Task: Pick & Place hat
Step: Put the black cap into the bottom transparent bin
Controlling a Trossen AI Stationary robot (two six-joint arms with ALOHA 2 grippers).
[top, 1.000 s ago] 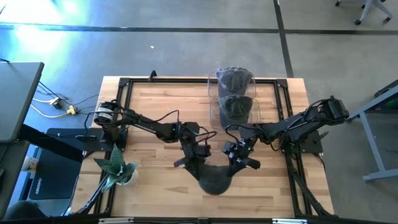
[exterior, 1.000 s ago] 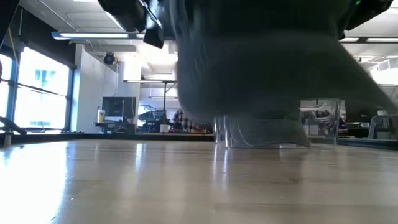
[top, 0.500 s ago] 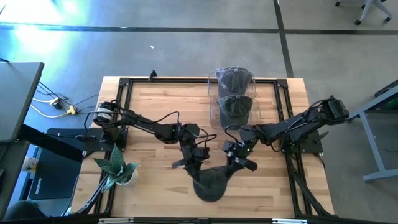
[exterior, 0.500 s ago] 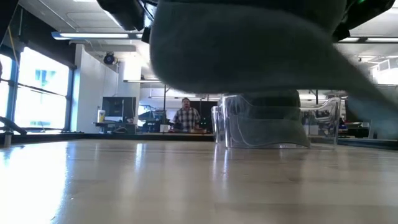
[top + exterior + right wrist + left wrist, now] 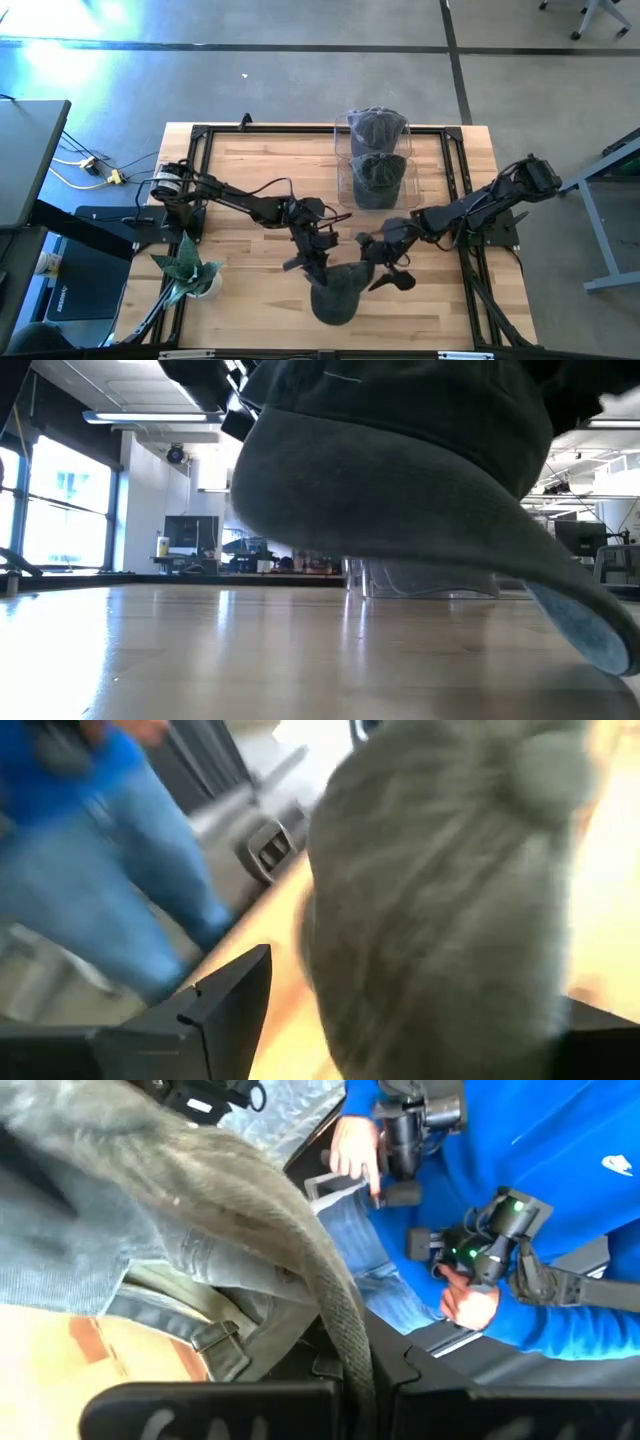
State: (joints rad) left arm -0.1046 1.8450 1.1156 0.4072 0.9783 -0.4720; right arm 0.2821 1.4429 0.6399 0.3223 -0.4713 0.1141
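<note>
Your hat (image 5: 338, 290) hangs just above the front middle of the table (image 5: 240, 165), brim toward the near edge. In the low view there is a gap under its brim (image 5: 590, 635), so it is not resting on the wood.

The left gripper (image 5: 318, 262) has its jaws closed tight on the hat's rim; the wrist view shows the fabric band and adjuster strap (image 5: 225, 1340) pinched right at its fingers. That one-sided hold is probably why the hat droops and tilts as it does.

The right gripper (image 5: 388, 272) sits just beside the hat on the other side with its fingers (image 5: 215, 995) spread wide and the crown filling the space between them. You can't tell from these views whether they touch it; it looks like a release or a hand-off, so judge the left arm to be carrying the load alone.

Further back, near the far edge, a clear holder (image 5: 378, 160) already contains two more hats (image 5: 378, 170), stacked one behind the other. That is likely where this one belongs.

The table is pale wood planks inside a black frame, with a small potted plant (image 5: 190, 270) at the front left corner. Around it is a concrete floor (image 5: 300, 70). A person in a blue top (image 5: 560, 1140) and jeans stands just off the table edge, hands on control handles (image 5: 495, 1245).
</note>
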